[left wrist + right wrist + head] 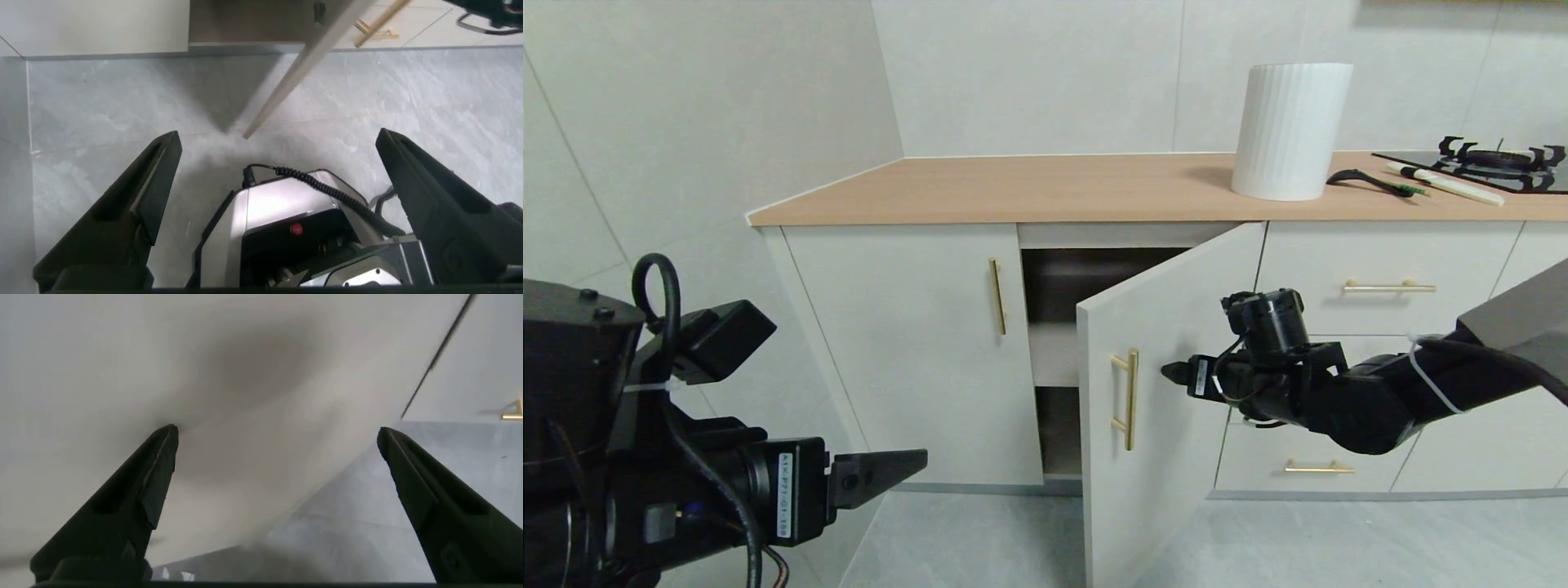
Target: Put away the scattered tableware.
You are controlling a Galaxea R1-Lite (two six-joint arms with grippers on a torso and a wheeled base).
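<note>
On the wooden countertop (pixel 1029 188) at the far right lie a black spoon (pixel 1368 180) and a long white utensil (pixel 1445 183), beside a tall white ribbed holder (pixel 1289 131). Below them a cabinet door (pixel 1168 343) with a gold handle (pixel 1128 398) stands partly swung out. My right gripper (pixel 1174 373) sits just right of that handle, close to the door face (pixel 245 376); its fingers (pixel 139 498) are spread wide and hold nothing. Low at the left, my left gripper (pixel 898 469) hangs over the floor, open and empty (pixel 278 204).
A gas hob (pixel 1499 159) occupies the counter's right end. Drawers with gold handles (pixel 1388 287) are right of the door, and a closed door (pixel 915 343) is left of it. The door's lower edge (pixel 315 57) hangs over the grey tiled floor (pixel 122 106). Dark shelves (pixel 1054 351) show inside.
</note>
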